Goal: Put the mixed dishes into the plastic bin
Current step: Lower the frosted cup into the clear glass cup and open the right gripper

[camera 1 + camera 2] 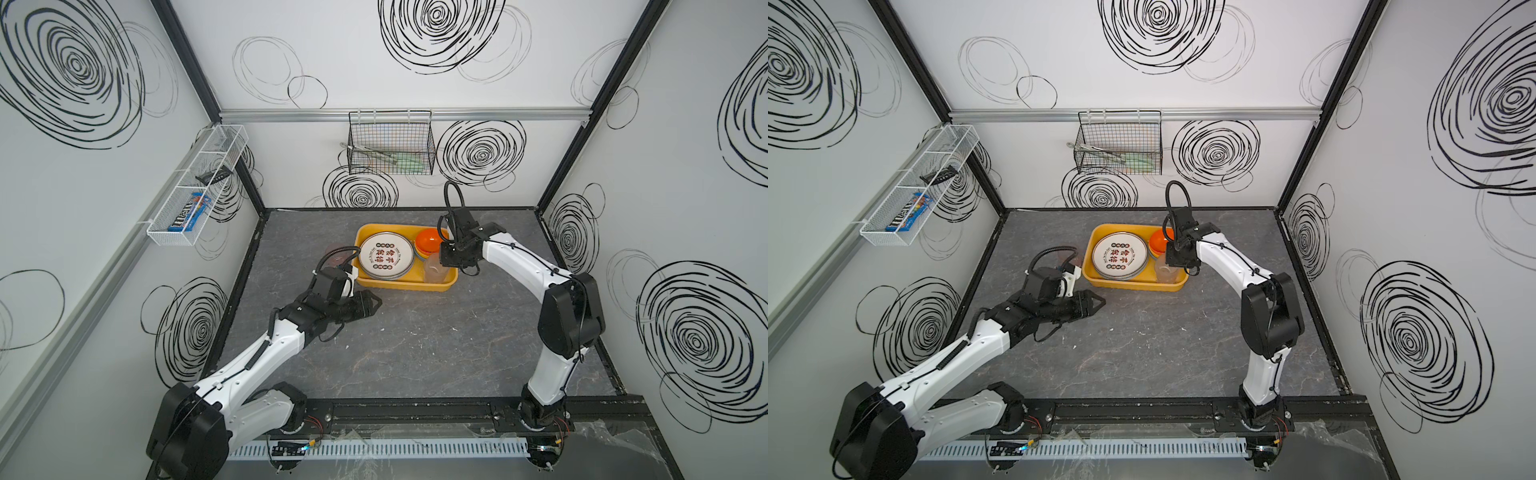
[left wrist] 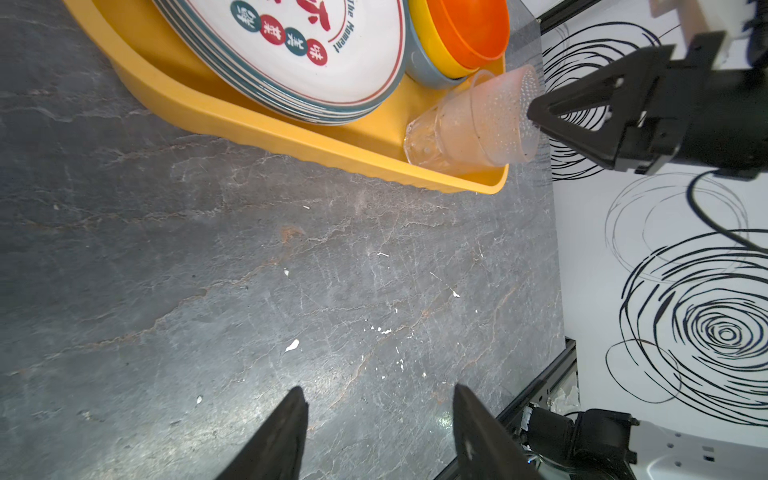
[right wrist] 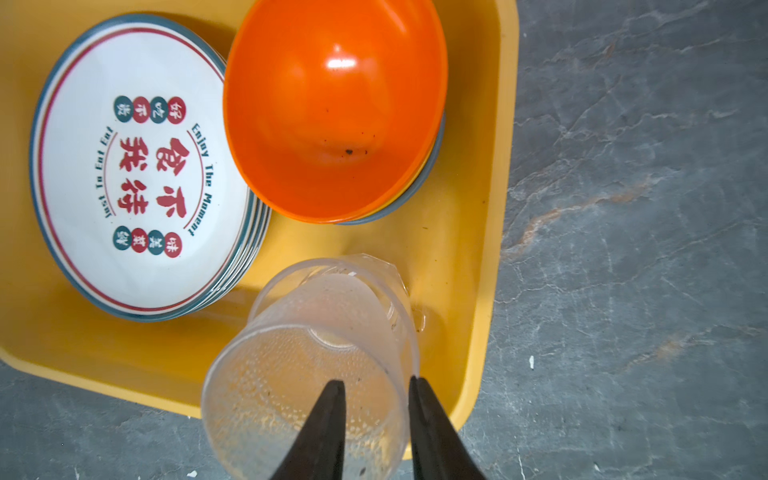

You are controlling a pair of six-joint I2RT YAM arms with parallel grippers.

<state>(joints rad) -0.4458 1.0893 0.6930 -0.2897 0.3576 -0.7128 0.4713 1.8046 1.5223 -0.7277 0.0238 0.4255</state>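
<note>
Top views hide this: the right wrist view shows the right gripper [image 3: 376, 384] slightly parted astride the cup [image 3: 270, 374] rim, cup standing in the plastic bin [image 3: 494, 208] corner. Left gripper [image 2: 378, 395] sits apart over the table [image 2: 208, 270].

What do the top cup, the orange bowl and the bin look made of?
Top cup: likely plastic, translucent pinkish, frosted with a dotted texture.
Orange bowl: probably plastic or melamine, glossy, sharp highlight inside.
Bin: likely moulded plastic, opaque yellow-orange, smooth satin, rounded corners.
</note>
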